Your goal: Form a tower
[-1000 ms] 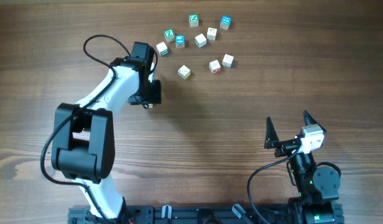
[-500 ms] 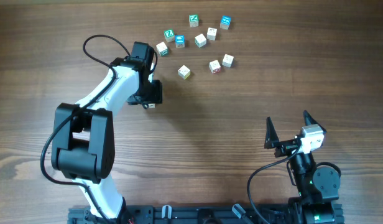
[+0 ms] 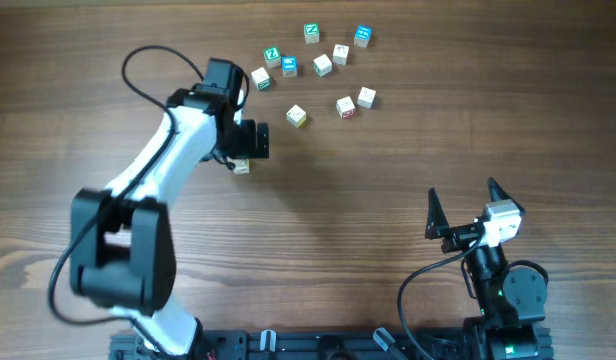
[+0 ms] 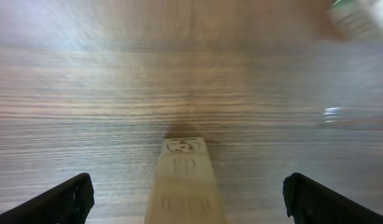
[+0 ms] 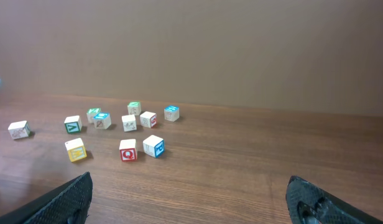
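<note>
Placement is judged finished: both jaws are spread, the left astride the narrow pale wooden-cube tower (image 4: 184,180); another loose printed cube (image 3: 296,116) must be fetched.

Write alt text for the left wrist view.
A narrow tower of pale wooden cubes stands on the wood-grain table, between the wide-open fingers of the left gripper, which do not touch it. A blurred cube sits at top right.
</note>
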### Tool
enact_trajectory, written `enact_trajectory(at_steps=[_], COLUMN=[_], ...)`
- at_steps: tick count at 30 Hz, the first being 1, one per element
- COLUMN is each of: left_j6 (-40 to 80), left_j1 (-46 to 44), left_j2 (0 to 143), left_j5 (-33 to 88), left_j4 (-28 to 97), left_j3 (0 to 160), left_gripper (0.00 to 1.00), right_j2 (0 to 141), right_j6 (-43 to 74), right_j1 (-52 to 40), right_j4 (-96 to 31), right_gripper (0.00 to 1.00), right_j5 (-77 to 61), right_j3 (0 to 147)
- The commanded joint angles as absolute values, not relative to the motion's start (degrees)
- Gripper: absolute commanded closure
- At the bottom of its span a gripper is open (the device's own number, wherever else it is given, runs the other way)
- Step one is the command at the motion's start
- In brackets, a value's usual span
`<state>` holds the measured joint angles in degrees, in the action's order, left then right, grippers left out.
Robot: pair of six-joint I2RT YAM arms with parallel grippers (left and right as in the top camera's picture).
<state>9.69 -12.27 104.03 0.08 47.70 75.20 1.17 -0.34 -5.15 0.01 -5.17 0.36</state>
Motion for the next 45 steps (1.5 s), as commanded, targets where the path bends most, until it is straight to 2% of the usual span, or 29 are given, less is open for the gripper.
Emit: enact_trajectory(at_steps=[1, 2, 7, 14, 16, 18, 19, 25, 29, 34, 36, 38, 43, 45], left_j6=[9.4, 9.7, 12.5, 15.5, 15.5, 15.5, 15.5, 15.5, 15.5, 15.5, 15.5, 15.5, 15.5, 15.5], left_j1=[-11.9, -11.9, -12.3, -12.7, -13.1, -13.1, -13.1, -13.1, -13.1, -13.1, -13.1, -13.1, -13.2, -13.2], left_j2=[100.9, 101.3, 102.7, 105.2, 105.6, 105.6, 105.6, 105.8, 105.8, 105.8, 105.8, 105.8, 105.8, 105.8], left_j5=[0.5, 0.6, 0.4, 0.4, 0.4, 0.4, 0.3, 0.3, 0.3, -1.6, -1.6, -1.6, -1.6, -1.6], left_j4=[49.6, 50.5, 47.0, 41.3, 41.2, 40.4, 40.2, 38.5, 37.0, 37.0, 36.6, 36.4, 36.4, 36.4], left_j3=[76.6, 76.3, 70.7, 67.3, 67.3, 67.3, 67.3, 66.3, 64.8, 64.7, 64.7, 64.7, 64.7, 64.7], left_gripper=[0.02, 0.08, 0.07, 0.15, 0.21, 0.34, 0.36, 0.32, 0.43, 0.44, 0.52, 0.65, 0.77, 0.69], right_j2=[0.9, 0.9, 0.9, 0.9, 0.9, 0.9, 0.9, 0.9, 0.9, 0.9, 0.9, 0.9, 1.0, 1.0], right_j6=[-1.1, -1.1, -1.1, -1.1, -1.1, -1.1, -1.1, -1.1, -1.1, -1.1, -1.1, -1.1, -1.1, -1.1], right_j1=[-5.0, -5.0, -5.0, -5.0, -5.0, -5.0, -5.0, -5.0, -5.0, -5.0, -5.0, -5.0, -5.0, -5.0], right_j4=[0.3, 0.3, 0.3, 0.3, 0.3, 0.3, 0.3, 0.3, 0.3, 0.3, 0.3, 0.3, 0.3, 0.3], right_gripper=[0.00, 0.00, 0.00, 0.00, 0.00, 0.00, 0.00, 0.00, 0.00, 0.00, 0.00, 0.00, 0.00, 0.01], right_j5=[-6.1, -6.0, -6.0, -6.0, -6.1, -6.1, -6.1, -6.0, -6.0, -6.1, -6.0, -6.0, -6.1, -6.1], right_j3=[0.3, 0.3, 0.3, 0.3, 0.3, 0.3, 0.3, 0.3, 0.3, 0.3, 0.3, 0.3, 0.3, 0.3])
